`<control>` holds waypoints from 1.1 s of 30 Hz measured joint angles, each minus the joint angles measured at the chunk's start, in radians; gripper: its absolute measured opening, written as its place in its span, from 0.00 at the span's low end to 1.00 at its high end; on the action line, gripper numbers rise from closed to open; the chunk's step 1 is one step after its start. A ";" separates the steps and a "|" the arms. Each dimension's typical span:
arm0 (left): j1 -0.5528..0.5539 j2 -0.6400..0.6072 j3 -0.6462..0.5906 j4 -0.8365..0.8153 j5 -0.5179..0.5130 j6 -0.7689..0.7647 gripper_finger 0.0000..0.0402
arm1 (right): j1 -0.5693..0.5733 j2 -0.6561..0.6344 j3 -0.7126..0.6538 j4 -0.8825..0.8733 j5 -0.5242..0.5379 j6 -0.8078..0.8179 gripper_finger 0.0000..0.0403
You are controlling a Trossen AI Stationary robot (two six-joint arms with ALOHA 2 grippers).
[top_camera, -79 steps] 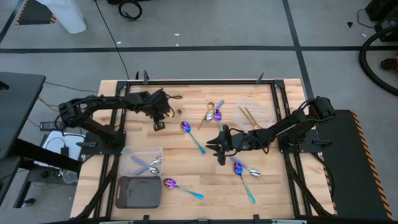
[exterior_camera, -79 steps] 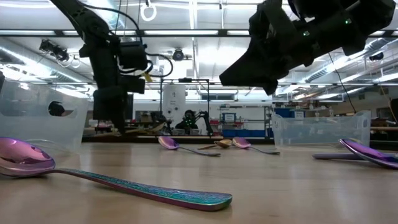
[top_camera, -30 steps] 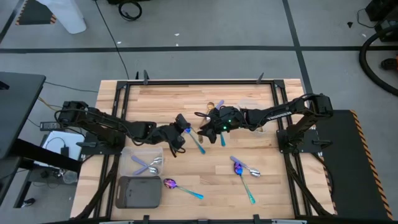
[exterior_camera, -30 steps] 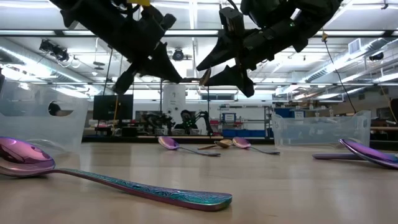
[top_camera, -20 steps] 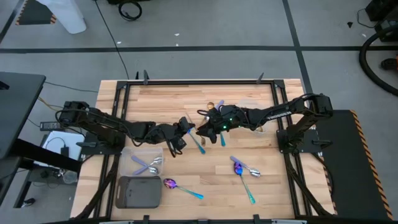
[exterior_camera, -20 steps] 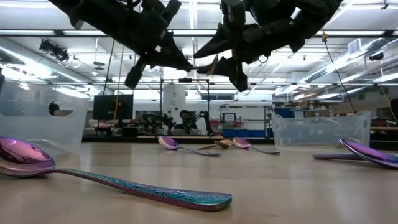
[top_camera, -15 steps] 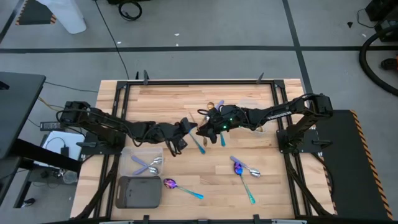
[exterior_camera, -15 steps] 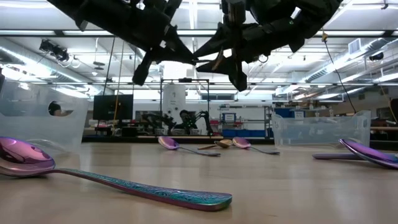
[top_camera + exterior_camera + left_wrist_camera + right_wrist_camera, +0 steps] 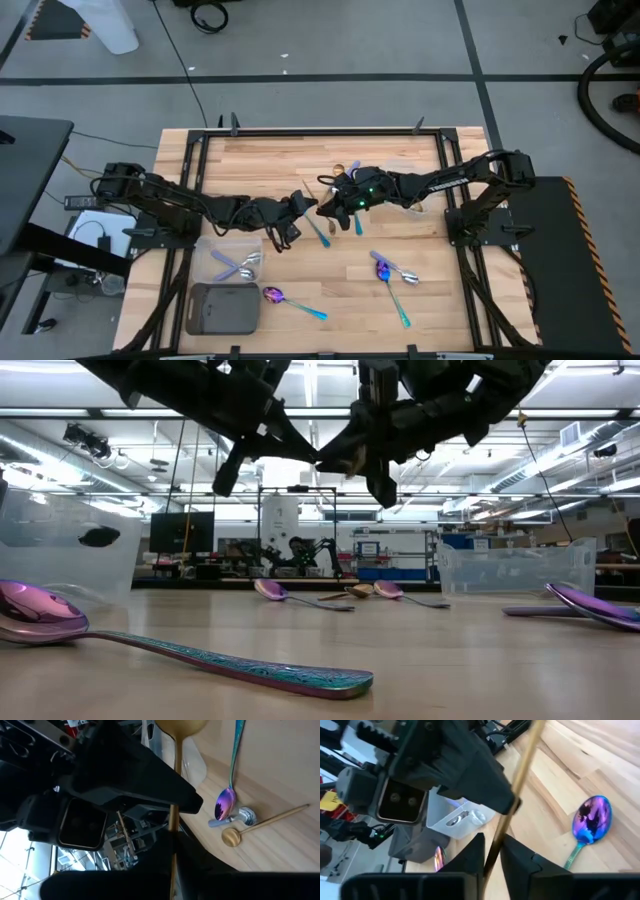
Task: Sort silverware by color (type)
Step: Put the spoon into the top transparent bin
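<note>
Above the table's middle, my two grippers meet tip to tip on one gold spoon. My left gripper reaches in from the left and is shut on its handle. My right gripper reaches in from the right, its fingers closed on the same handle. The spoon's bowl sticks out past both. Iridescent spoons lie flat on the wood. A purple spoon, a silver piece and a gold utensil lie together at the far middle. My left gripper pinches the gold spoon's handle between its two fingers, which come roughly level from the table's left. The spoon is lifted clear of the table, its bowl beyond the fingers. My right gripper has a finger on either side of the handle and pinches it. It comes from the table's right, slanting slightly down, close beside the left fingertips.
A clear tray holding silver spoons stands at the near left, with a dark grey tray in front of it. Another clear tray stands at the far right. The table frame's black rails border the wood.
My right gripper, open on either side of the gold spoon's handle a second ago, has shut on it without moving away. My left gripper has rolled its wrist and tipped, turning the spoon with it, and stays shut on the handle.
</note>
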 joint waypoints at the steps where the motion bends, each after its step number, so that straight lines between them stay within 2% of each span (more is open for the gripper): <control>1: -0.001 0.000 0.000 -0.001 0.000 0.002 0.03 | 0.000 0.000 -0.001 -0.004 0.000 0.000 0.13; 5: -0.001 0.000 0.000 0.001 0.007 0.006 0.08 | -0.001 0.000 -0.002 -0.022 0.003 -0.010 0.05; 12: -0.005 0.000 0.000 -0.012 0.026 0.015 0.27 | -0.005 0.000 -0.001 -0.041 0.016 -0.031 0.05; 16: -0.025 0.000 0.000 -0.014 0.020 -0.068 0.35 | -0.028 0.000 -0.001 -0.048 0.008 -0.032 0.05; 20: -0.057 0.000 0.000 -0.014 0.013 -0.262 0.38 | -0.057 0.000 -0.001 -0.092 0.007 -0.059 0.05; 33: -0.085 0.000 0.000 -0.013 0.013 -1.078 0.36 | -0.165 -0.013 0.000 -0.274 -0.020 -0.151 0.08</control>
